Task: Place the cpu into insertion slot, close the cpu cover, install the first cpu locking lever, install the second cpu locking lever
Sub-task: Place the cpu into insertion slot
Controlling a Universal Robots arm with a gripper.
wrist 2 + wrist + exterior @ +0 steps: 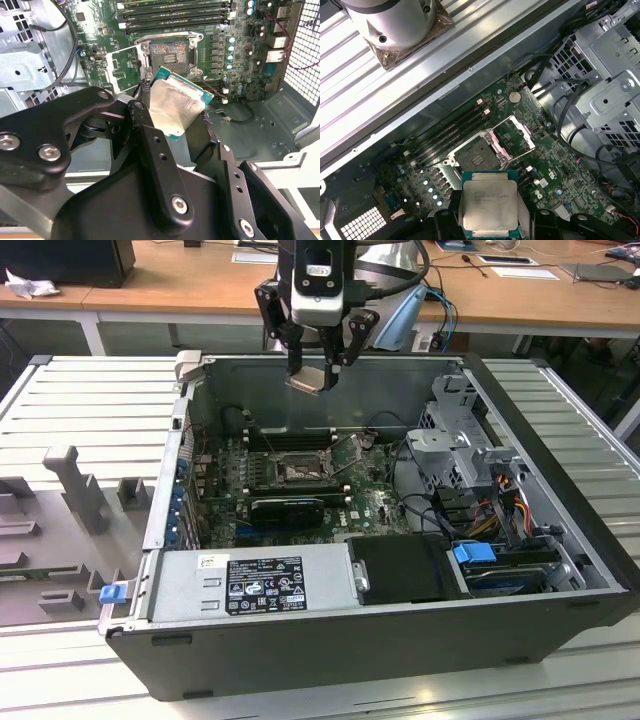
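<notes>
1. Claw (312, 375) is clenched on the cpu (308, 380). The chip is pinched at its edges between the black fingers (150, 142).
2. In both wrist views the cpu (177, 105) (490, 204) shows its pale metal top with a green border at the edges.
3. In the exterior view the chip hangs tilted in the claw, up at the level of the far rim of the open computer case (330, 660), well clear of the motherboard (370, 505).
4. The insertion slot (297, 472) (169, 51) (476, 159) lies well below the claw on the board, its dark centre exposed.
5. The cpu cover (121, 67) (512, 137) is swung open and lies at one side of the slot, touching its edge.
6. Long memory slots (175, 12) run alongside the socket, also below the claw.
7. A long black card (288, 510) lies on the board just beyond the socket, toward the power supply (250, 580).
</notes>
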